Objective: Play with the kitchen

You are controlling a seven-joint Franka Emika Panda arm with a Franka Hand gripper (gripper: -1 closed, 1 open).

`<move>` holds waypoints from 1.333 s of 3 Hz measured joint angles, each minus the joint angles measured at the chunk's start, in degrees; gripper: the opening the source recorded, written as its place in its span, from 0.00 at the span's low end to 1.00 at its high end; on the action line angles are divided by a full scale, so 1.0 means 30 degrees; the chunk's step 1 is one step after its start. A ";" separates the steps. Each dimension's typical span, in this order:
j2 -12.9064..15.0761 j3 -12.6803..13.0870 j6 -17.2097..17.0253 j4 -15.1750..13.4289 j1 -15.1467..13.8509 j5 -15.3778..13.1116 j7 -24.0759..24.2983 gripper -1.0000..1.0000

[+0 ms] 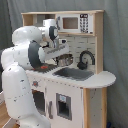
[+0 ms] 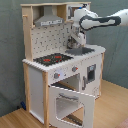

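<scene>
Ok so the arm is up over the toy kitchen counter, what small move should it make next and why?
Probably a short move down toward the sink. The gripper hangs above the counter between the hob and the sink, near the tap, holding the silver pot. The oven door already hangs open.

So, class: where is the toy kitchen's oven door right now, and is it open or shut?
In the second exterior view the oven door hangs open at the kitchen's lower front, below the black-and-red hob and the knobs.

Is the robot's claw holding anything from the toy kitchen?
Yes, the silver pot. The claw hangs over the sink of the kitchen, near the tap.
</scene>
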 joint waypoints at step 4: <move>-0.2540 0.4604 0.2732 0.1787 0.0725 0.0640 0.1138 0.00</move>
